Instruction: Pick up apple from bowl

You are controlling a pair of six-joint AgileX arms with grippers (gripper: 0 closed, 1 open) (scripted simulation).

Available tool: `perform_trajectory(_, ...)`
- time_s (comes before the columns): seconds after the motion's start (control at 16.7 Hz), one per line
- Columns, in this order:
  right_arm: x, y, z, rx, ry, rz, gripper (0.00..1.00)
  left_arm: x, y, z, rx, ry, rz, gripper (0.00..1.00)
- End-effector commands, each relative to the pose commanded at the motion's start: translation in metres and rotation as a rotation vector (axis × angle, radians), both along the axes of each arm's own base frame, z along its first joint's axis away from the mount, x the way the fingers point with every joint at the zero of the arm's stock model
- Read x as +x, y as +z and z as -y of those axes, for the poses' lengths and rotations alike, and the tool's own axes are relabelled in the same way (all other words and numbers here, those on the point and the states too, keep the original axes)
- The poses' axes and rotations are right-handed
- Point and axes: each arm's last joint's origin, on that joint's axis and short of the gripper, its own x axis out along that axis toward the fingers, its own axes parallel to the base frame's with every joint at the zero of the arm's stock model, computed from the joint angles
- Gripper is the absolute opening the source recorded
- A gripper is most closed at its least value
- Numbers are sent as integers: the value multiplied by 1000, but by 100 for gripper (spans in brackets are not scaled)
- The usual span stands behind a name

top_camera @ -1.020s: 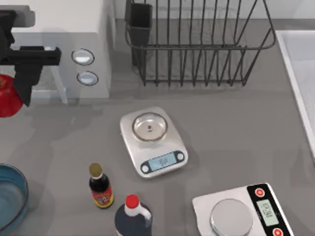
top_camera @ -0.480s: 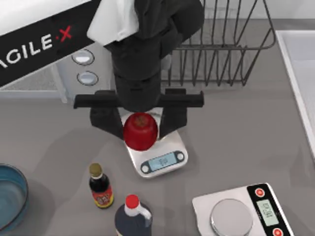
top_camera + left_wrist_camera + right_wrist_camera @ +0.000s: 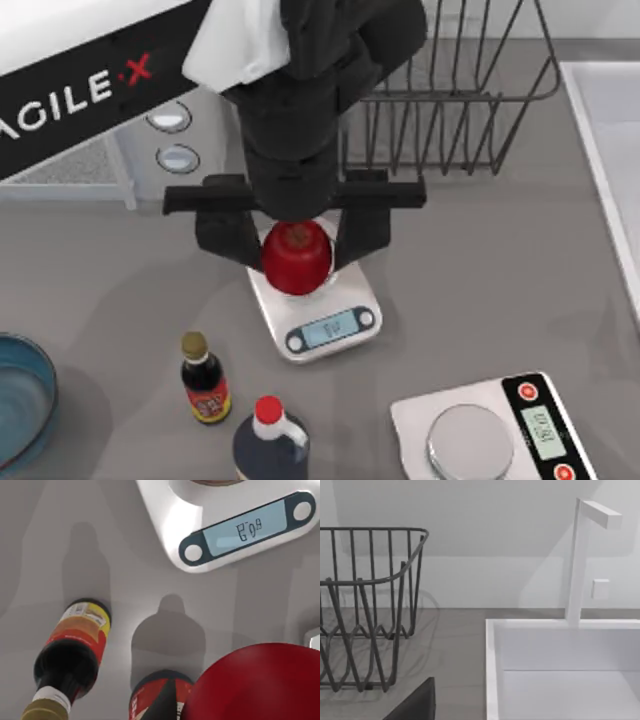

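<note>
Top view: left tool [image 3: 296,238] sits over the middle of the tabletop, fingers pointing down and closed part-way onto the apple [image 3: 296,258], one dark finger on either side of it. The apple is clamped between the fingers, directly under the wrist, and is lifted clear of the surface. Below it lies the small silver scale [image 3: 318,310] with its display facing the near edge; the apple covers most of the scale's round plate. The left arm comes in from the far left corner.

Left wrist view: the apple [image 3: 255,685] shows close to the lens, with the scale's display [image 3: 240,532] and the tabletop beneath it.

Outward from the tool: a small sauce bottle [image 3: 204,382] with a gold cap stands toward the near edge, with a larger dark bottle [image 3: 270,440] with a red cap just beside it. The blue bowl [image 3: 22,395] sits at the left edge near the near corner, well apart from the apple. A second scale [image 3: 500,425] lies toward the near right corner. A wire rack [image 3: 470,90] stands along the far edge.
</note>
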Motion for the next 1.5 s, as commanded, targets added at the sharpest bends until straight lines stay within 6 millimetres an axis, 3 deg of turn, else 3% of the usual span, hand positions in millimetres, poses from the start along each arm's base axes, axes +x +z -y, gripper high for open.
perform_trajectory(0.24, 0, 0, 0, 0, 0, 0, 100, 11, -11, 12, -55, 16, 133, 0)
perform_trajectory(0.42, 0, 0, 0, 0, 0, 0, 100, 16, -48, 14, -59, 20, 144, 0)
perform_trajectory(0.72, 0, 0, 0, 0, 0, 0, 100, 1, -110, 0, 7, -1, -19, 0)
perform_trajectory(1.02, 0, 0, 0, 0, 0, 0, 100, -3, -115, -3, 23, -3, -54, 0)
perform_trajectory(1.5, 0, 0, 0, 0, 0, 0, 100, -3, -115, -3, 23, -3, -54, 60)
